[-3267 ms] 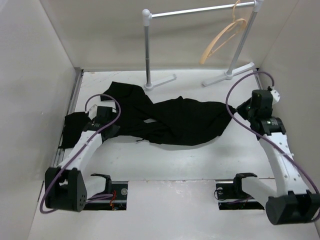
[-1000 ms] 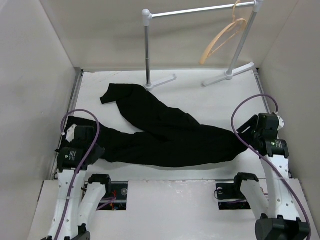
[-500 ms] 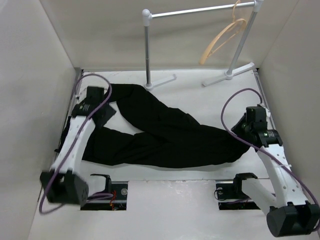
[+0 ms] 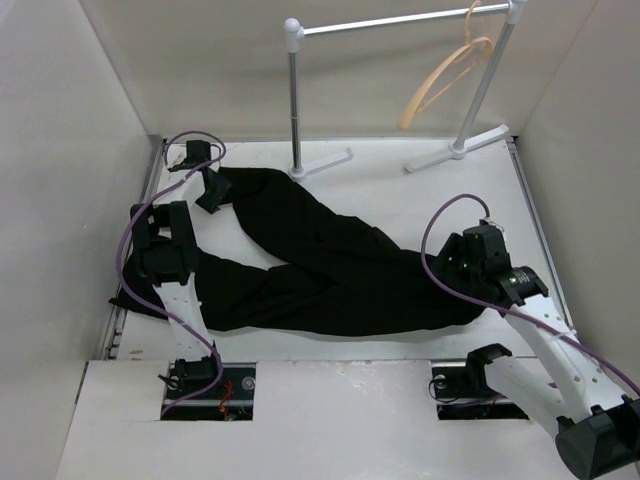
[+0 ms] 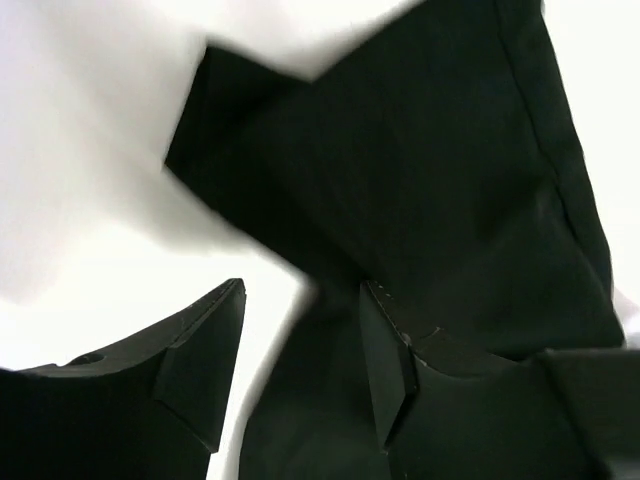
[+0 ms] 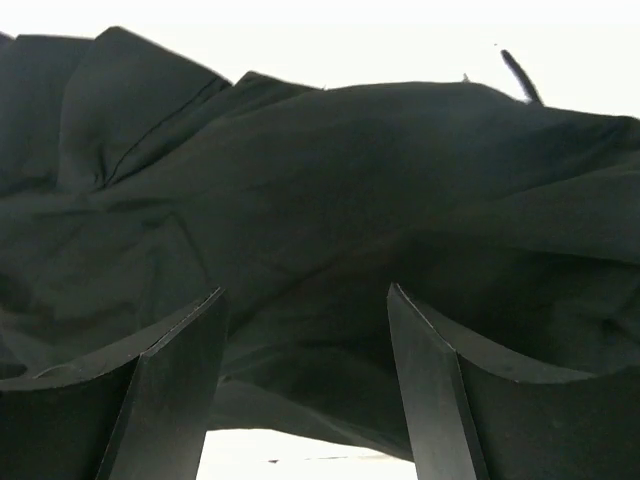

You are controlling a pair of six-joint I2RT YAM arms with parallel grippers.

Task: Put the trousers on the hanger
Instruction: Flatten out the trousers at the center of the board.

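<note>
Black trousers [image 4: 330, 270] lie sprawled across the table [image 4: 420, 200]. The left gripper [image 5: 300, 290] gapes at a leg's end and the right gripper [image 6: 306, 290] spreads wide over the fabric, seemingly gripping nothing. The hanger [image 4: 445, 80] hangs on the rack [image 4: 390, 20].

I see the trousers [image 4: 330, 270] spread across the middle of the table [image 4: 420, 210]. 1 leg runs to the far left corner, and the rest stretches from the left edge to the right. Behind them, at the far edge, stands the rack [image 4: 294, 100], with the hanger [image 4: 445, 80] hooked near its right end. My left gripper [image 4: 212, 190] is over the far-left leg end, and my right gripper [image 4: 455, 265] is over the right end.
</note>
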